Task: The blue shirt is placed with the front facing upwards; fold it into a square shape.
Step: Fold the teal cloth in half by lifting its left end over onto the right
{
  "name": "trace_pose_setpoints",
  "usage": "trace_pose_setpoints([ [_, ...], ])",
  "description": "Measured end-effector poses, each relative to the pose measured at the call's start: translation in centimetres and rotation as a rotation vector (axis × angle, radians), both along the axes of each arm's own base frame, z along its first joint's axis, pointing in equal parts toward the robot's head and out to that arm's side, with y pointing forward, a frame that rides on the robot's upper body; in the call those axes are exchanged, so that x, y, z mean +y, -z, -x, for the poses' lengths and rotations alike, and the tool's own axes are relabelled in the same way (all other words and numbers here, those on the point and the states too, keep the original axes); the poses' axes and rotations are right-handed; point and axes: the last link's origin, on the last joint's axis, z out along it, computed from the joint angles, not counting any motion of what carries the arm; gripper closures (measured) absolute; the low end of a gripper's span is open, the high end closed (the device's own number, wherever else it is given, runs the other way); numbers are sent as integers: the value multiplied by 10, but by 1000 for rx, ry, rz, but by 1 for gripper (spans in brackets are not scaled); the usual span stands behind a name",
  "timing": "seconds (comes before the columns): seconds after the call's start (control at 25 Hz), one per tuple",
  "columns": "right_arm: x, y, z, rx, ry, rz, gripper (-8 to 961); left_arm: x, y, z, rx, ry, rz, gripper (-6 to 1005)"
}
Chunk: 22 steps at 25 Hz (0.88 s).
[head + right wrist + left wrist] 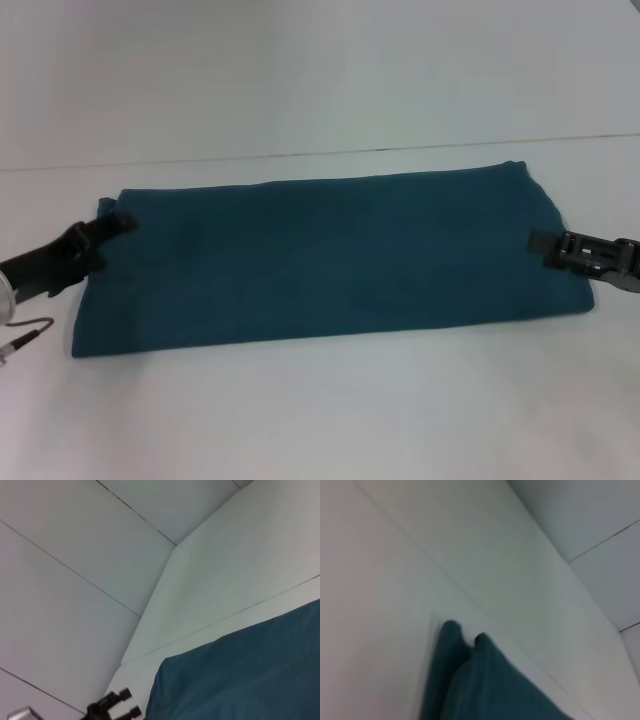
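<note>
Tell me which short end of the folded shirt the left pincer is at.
The blue shirt's left short end; the left pincer is open near its far corner there.

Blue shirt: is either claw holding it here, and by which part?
No, neither is holding it. The left claw and right claw sit at opposite short ends of the folded blue shirt; both are open.

White table (320,420) fills the head view from 3 through 6 to 9 o'clock; a joint in it shows as a thin dark seam running 9 to 3 just above centre. More white table takes the 12 o'clock band behind that seam, plain and unmarked there. In the right wrist view the wall panels (75,555) carry thin dark joint lines, and the tabletop (240,565) meets them at a corner.
</note>
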Motion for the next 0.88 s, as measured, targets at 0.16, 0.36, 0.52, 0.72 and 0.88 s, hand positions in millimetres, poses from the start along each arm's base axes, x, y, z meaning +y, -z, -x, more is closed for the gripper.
trace_pose_setpoints([
  [0.16, 0, 0, 0, 0, 0, 1, 68, 5, -10, -4, 17, 23, 0, 156],
  [0.36, 0, 0, 0, -6, -5, 4, 68, 17, -18, -14, 259, 174, 92, 156],
  [0.52, 0, -1, 0, -5, -5, 1, 68, 21, -19, -18, 369, 223, 109, 155],
  [0.72, 0, -1, 0, -6, -3, 1, 68, 21, -22, -12, 323, 139, 94, 155],
  [0.88, 0, -1, -1, -6, -1, -1, 68, 20, -24, -8, 303, 92, 112, 155],
])
